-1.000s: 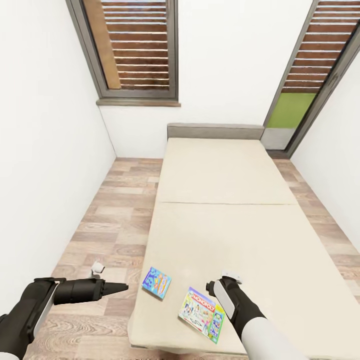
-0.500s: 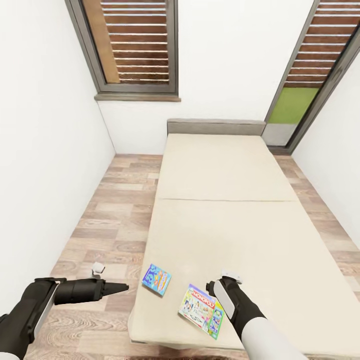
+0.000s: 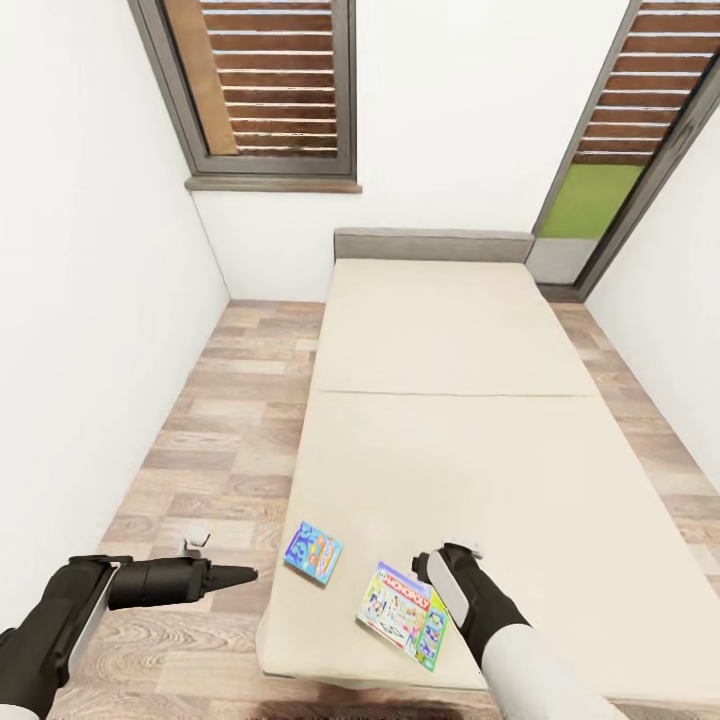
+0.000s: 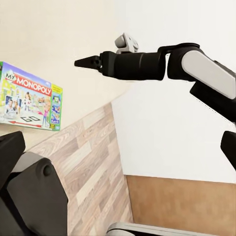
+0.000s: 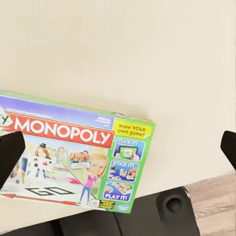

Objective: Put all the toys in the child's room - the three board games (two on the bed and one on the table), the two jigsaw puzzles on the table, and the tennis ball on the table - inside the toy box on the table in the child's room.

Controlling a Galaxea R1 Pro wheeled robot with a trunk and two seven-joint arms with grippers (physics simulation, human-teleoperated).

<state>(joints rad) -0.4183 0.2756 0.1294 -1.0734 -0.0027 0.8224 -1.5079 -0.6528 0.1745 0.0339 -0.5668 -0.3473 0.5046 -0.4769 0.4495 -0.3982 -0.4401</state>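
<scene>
Two board games lie near the front left corner of the bed (image 3: pixel 450 450): a small blue one (image 3: pixel 313 551) and a green-edged Monopoly box (image 3: pixel 403 613). My right gripper (image 3: pixel 432 568) hovers open well above the mattress at the Monopoly box's right edge. In the right wrist view the box (image 5: pixel 73 152) sits below and between the spread fingertips (image 5: pixel 10 152). My left gripper (image 3: pixel 245 575) hangs over the floor left of the bed, open and empty, pointing at the blue game. The left wrist view shows the Monopoly box (image 4: pixel 29 101) and the right gripper (image 4: pixel 86 62). The table, toy box, jigsaw puzzles and tennis ball are out of view.
A strip of wood plank floor (image 3: pixel 230 420) runs between the bed and the white left wall (image 3: pixel 90 350). The grey headboard (image 3: pixel 433 244) stands against the far wall to the right of a dark-framed window (image 3: pixel 265 90). A second tall window (image 3: pixel 620 150) is at the back right.
The whole picture has slid upward a little, so the camera has moved; more of the bed's front edge shows. Both arms keep their places in the picture.
</scene>
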